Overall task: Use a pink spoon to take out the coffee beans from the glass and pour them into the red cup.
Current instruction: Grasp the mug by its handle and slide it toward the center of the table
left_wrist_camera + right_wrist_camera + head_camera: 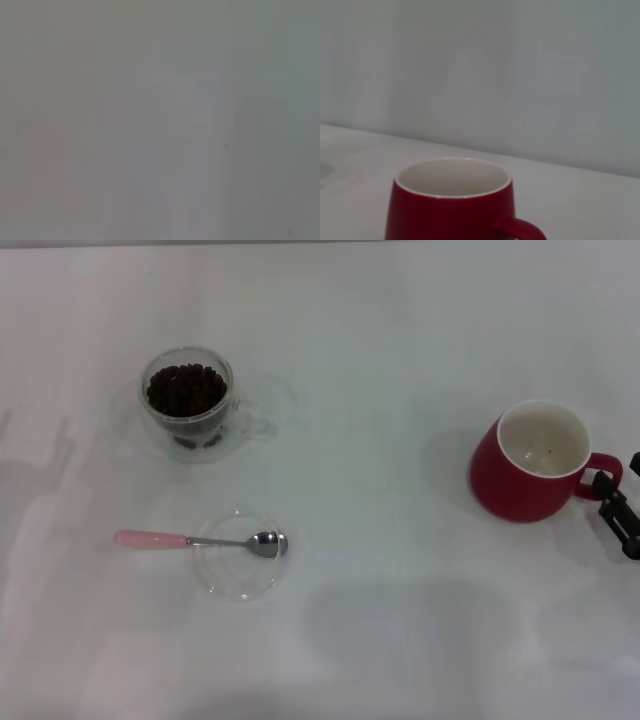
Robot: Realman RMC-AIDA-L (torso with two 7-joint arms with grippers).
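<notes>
White table [400, 330]. The glass [187, 405] stands upright at far left, filled near the rim with the coffee beans [186, 389]; its clear handle points toward the right. Nearer, the pink spoon [200, 540] lies flat, bowl resting on a clear glass saucer [238, 555], pink handle reaching out past the saucer's left rim. The red cup [538, 460] sits well apart at right, upright, white inside, handle pointing right. The right gripper [619, 508] is at the right edge, just beside that handle; contact unclear.
</notes>
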